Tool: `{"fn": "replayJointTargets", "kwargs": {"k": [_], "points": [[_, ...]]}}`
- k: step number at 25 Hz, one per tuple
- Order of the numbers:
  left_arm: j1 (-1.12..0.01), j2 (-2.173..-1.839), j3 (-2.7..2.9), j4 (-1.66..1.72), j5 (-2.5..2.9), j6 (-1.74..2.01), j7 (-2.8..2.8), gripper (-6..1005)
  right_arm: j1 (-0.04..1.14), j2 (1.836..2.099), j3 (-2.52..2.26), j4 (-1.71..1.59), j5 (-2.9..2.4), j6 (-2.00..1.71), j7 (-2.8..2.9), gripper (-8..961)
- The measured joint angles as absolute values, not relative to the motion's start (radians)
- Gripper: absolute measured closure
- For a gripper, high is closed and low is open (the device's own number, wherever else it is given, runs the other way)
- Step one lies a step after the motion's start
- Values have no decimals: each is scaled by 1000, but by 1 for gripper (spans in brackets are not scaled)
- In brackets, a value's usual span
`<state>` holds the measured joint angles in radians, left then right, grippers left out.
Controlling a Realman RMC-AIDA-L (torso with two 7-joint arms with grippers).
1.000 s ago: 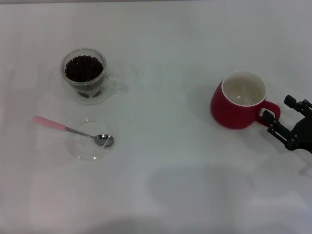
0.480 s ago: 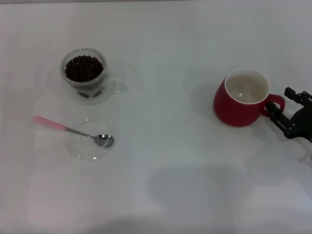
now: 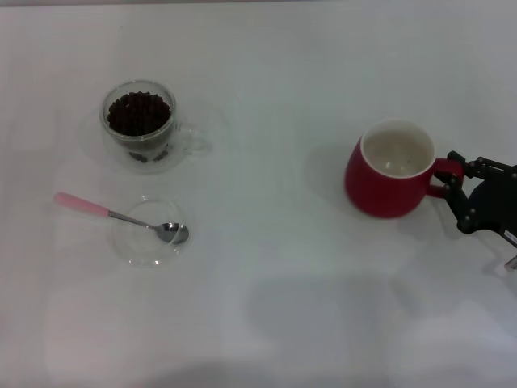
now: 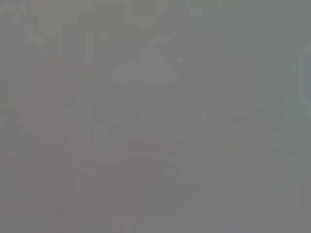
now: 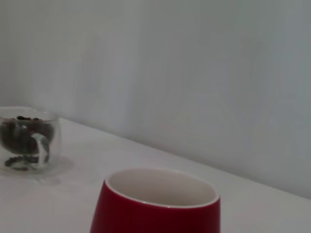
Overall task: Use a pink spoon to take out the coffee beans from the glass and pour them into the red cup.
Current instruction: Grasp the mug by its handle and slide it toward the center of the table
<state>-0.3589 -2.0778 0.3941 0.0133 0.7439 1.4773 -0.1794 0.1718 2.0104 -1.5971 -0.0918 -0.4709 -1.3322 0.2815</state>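
Note:
The red cup (image 3: 389,171) stands at the right of the white table (image 3: 275,267), its cream inside showing. My right gripper (image 3: 451,181) is at the cup's red handle, fingers closed around it. The right wrist view looks over the red cup (image 5: 158,206) towards the glass (image 5: 28,141). The glass (image 3: 139,123) stands far left, filled with dark coffee beans (image 3: 139,112). In front of it lies the pink spoon (image 3: 82,204), its metal bowl resting in a clear saucer (image 3: 137,250). My left gripper is out of view; the left wrist view is plain grey.
A broad stretch of bare table lies between the glass and the red cup. A pale wall (image 5: 194,73) rises behind the table in the right wrist view.
The red cup has shifted slightly left and turned with my right gripper, after drifting right half a second ago. Glass, spoon and saucer have not moved.

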Motion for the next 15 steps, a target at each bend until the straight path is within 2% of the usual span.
{"fn": "replayJointTargets", "kwargs": {"k": [2, 7, 15], "points": [[-359, -2078, 394, 16, 744, 1476, -179, 153, 172, 2009, -1599, -92, -480, -1345, 281, 717], [-361, -2076, 393, 17, 743, 1474, -179, 153, 177, 2008, -1602, -91, -533, -1355, 282, 770], [-365, -2077, 393, 14, 742, 1472, -179, 153, 183, 2010, -1680, -92, -544, -1382, 290, 770]]}}
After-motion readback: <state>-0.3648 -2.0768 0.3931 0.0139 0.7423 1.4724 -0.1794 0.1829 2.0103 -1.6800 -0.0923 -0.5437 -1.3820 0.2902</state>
